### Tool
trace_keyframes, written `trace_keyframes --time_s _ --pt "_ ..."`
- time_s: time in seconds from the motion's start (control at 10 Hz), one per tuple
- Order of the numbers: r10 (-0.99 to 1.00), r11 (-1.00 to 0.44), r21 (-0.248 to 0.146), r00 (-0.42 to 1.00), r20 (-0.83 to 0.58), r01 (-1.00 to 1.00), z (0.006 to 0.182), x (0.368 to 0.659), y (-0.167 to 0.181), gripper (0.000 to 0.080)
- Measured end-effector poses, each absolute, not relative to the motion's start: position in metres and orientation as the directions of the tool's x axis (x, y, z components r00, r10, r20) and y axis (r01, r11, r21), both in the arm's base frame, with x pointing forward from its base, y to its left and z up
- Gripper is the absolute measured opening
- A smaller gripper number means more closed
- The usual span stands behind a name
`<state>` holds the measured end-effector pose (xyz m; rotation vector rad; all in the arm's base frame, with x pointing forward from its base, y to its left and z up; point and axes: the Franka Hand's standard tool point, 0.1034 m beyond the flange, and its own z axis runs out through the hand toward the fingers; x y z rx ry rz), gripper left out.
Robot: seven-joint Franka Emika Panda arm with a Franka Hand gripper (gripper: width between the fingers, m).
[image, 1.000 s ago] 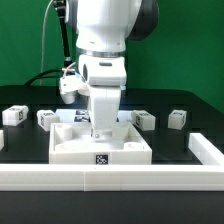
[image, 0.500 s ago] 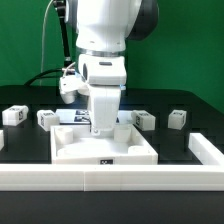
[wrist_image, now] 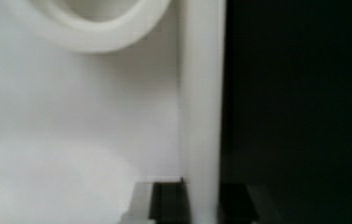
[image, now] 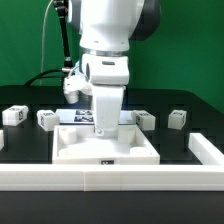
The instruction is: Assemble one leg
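Four small white legs with tags stand on the black table behind the panel: two on the exterior view's left (image: 13, 115) (image: 46, 118) and two on its right (image: 145, 119) (image: 177, 118). None is held. My gripper (image: 104, 128) stands straight down over the far edge of the large white square panel (image: 105, 148). In the wrist view the two dark fingertips (wrist_image: 169, 205) sit on either side of the panel's raised edge (wrist_image: 203, 120), so my gripper (wrist_image: 205, 205) is shut on it. A round recess (wrist_image: 102, 25) in the panel shows there.
A long white rim bar (image: 110, 178) runs along the front of the table, with a side piece (image: 206, 150) at the exterior view's right. A green wall stands behind. The arm's body hides the table directly behind the panel.
The gripper and the panel have shifted a little toward the exterior view's right. The tag on the panel's front face has sunk lower behind the rim bar. The legs have not moved.
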<state>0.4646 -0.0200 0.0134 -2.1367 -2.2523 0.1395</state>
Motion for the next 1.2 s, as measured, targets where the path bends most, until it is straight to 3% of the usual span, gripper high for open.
trace_keyframes --time_s 0.3,0.7,1.2 --pt "0.999 -0.019 -0.070 0.016 -0.031 0.997 0.013 0.471 0.021 0.0064" --pt "1.000 -0.006 -0.056 0.004 -0.025 0.998 0.013 0.490 0.054 0.0064" --pt "0.999 -0.003 -0.075 0.000 -0.032 0.997 0.014 0.490 0.065 0.0064"
